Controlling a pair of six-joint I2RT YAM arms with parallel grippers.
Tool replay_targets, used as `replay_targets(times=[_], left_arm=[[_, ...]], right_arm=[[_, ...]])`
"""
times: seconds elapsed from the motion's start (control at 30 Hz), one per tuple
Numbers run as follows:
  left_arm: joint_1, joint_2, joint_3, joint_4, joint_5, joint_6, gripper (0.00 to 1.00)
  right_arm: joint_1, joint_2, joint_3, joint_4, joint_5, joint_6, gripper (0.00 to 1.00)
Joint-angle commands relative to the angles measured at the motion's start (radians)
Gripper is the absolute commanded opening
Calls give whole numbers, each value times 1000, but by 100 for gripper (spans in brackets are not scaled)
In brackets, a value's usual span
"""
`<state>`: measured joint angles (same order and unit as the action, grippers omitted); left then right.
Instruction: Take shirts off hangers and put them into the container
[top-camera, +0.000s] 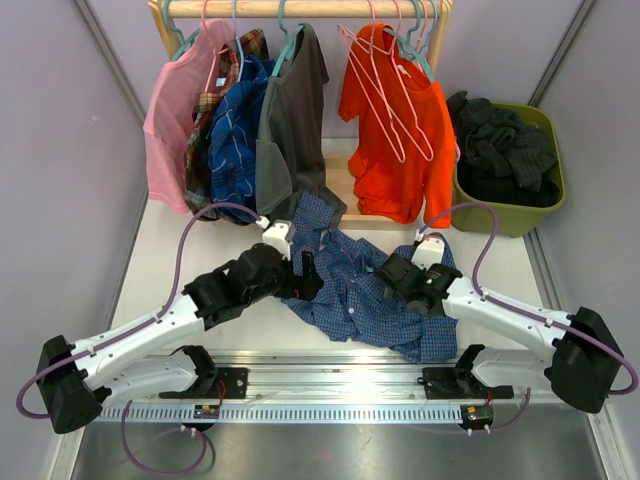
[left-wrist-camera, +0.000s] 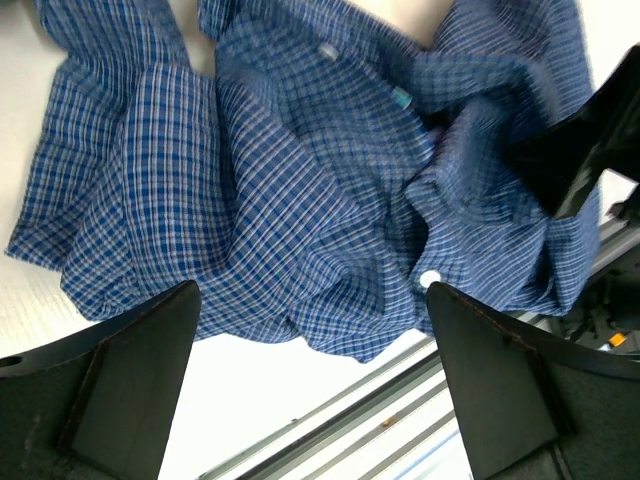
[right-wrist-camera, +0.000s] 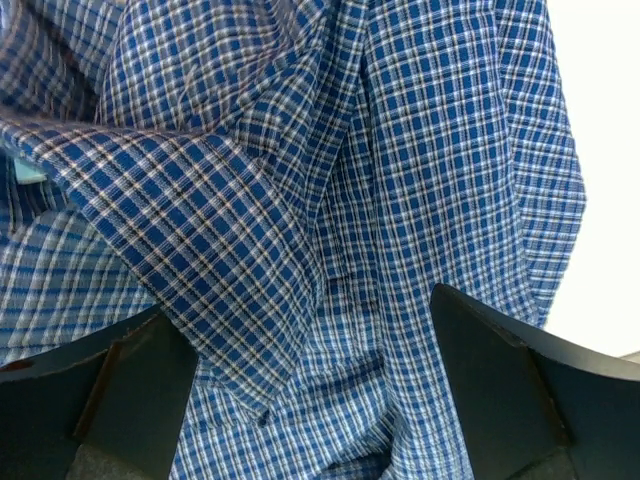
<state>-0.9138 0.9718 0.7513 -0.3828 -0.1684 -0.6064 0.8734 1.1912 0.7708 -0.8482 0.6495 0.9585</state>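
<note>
Left end effector (left-wrist-camera: 310, 300) splayed, right end effector (right-wrist-camera: 300, 305) splayed, checked shirt (top-camera: 355, 290) between

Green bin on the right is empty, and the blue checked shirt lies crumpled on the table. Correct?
No. The green bin is not empty: dark clothing lies in it, as the top view shows. The blue checked shirt does lie crumpled on the table.
</note>
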Motion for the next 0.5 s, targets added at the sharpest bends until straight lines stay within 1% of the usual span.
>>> replay_targets(times=[0.0,0.1,0.17,0.2,0.23,0.33,0.37,0.47], left_arm=[[-5,-1,-41,88,20,-19,99],[-5,-1,-64,119,32,-27,99],[-5,-10,-76,131,29,-27,99],[-5,-16,-78,131,21,-27,99],[-5,-24,-81,136,20,-27,99],[-5,-35,-102,147,12,-24,99],[-5,-35,-112,169,9,-18,99],[-5,-31,-154,197,-25,-9,99]], right_arm=[[-33,-57,-24,130,18,83,99],[-73,-79,-65,205,-23,51,99],[-92,-76,-109,273,-88,28,99],[-97,-68,-126,344,-112,22,99],[-103,-58,-160,380,-161,22,99],[-120,19,-211,515,-235,28,99],[-120,66,-218,568,-252,26,99],[-120,131,-228,635,-301,22,100]])
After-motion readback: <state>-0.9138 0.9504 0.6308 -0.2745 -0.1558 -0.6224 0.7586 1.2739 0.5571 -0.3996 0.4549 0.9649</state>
